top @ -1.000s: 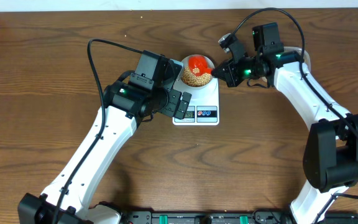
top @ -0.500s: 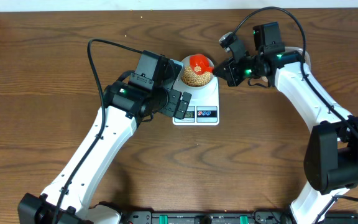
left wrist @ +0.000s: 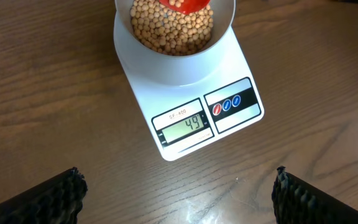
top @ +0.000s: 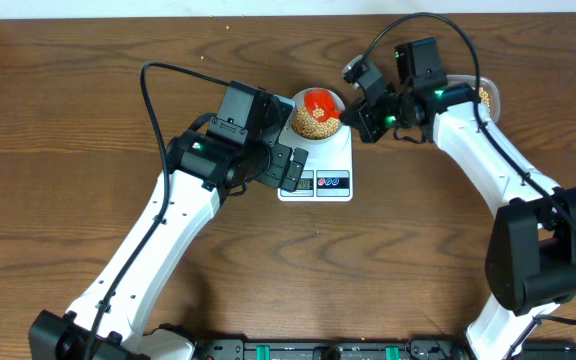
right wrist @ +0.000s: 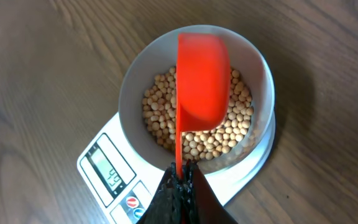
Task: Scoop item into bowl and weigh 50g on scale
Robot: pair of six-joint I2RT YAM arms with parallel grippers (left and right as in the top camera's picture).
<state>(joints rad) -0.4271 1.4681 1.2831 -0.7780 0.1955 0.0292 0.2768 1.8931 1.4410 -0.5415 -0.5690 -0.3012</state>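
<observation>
At the bottom edge the right gripper has its dark jaws pinched tight on the thin handle of an orange-red scoop. The handle runs straight up from the jaws. The scoop's cup hangs over the pale bowl with its smooth rounded back towards the camera. Beige soybeans lie heaped inside the bowl, showing on either side of the cup. The bowl sits on a white digital scale. The scale's grey display is lit with dark digits too small to read surely, and beside it are round buttons. All rests on a brown wood-grain tabletop.
</observation>
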